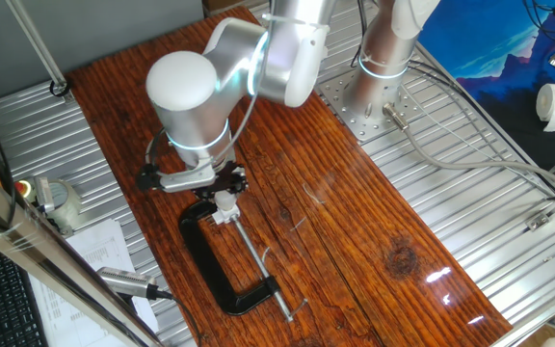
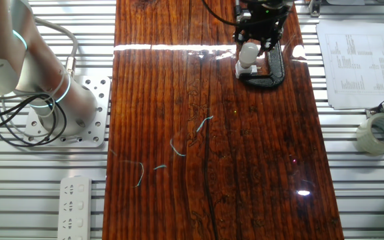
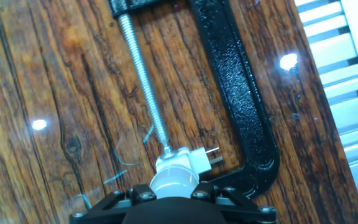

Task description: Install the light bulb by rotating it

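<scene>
1. Hand view puts your gripper (image 3: pixel 174 200) at the bottom edge, its black fingers (image 3: pixel 120 200) on either side of the light bulb (image 3: pixel 174 180), pinching its pale head.
2. You can see the bulb seated in the small white socket block (image 3: pixel 191 160), which the big black C-clamp (image 3: pixel 241 99) holds by its silver screw (image 3: pixel 143 74).
3. Around them you have a glossy dark wooden board (image 1: pixel 355 231) with bright glare spots, lying on a ribbed metal table (image 2: pixel 365 193).
4. One fixed view shows you the arm's white joint (image 1: pixel 186 96) above the clamp, with your black fingers in sight below the joint.
5. The other fixed view shows you the power strip (image 2: pixel 75 203), tape roll (image 2: pixel 380 132), printed sheet (image 2: pixel 353 63) and thin wire scraps (image 2: pixel 179 148) on the board.
</scene>
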Robot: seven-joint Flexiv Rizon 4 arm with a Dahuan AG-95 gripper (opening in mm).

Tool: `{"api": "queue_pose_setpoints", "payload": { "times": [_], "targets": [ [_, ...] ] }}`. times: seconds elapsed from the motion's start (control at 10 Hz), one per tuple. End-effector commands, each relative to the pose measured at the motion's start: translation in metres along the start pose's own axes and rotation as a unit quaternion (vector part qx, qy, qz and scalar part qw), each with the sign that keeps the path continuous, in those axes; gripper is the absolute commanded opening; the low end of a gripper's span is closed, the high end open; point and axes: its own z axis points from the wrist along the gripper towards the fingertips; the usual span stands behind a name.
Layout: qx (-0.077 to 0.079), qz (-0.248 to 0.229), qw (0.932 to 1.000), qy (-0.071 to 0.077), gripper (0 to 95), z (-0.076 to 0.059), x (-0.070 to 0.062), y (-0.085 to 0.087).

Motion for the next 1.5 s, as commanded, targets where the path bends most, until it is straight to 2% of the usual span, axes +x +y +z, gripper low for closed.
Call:
{"api": "queue_pose_setpoints", "payload": {
  "times": [0.1,0.8,1.2,1.5],
  "targets": [
    [0.001,0.011,0.9999,-0.001,19.0,0.0012,0.0009,-0.0017],
    [0.002,0.061,0.9981,-0.002,19.0,-0.0003,0.0004,-0.0024],
    [0.003,0.113,0.9936,-0.002,19.0,-0.0008,0.0019,-0.0028],
    [0.002,0.156,0.9877,-0.002,19.0,-0.0007,0.0032,-0.0030]
  ]
}}
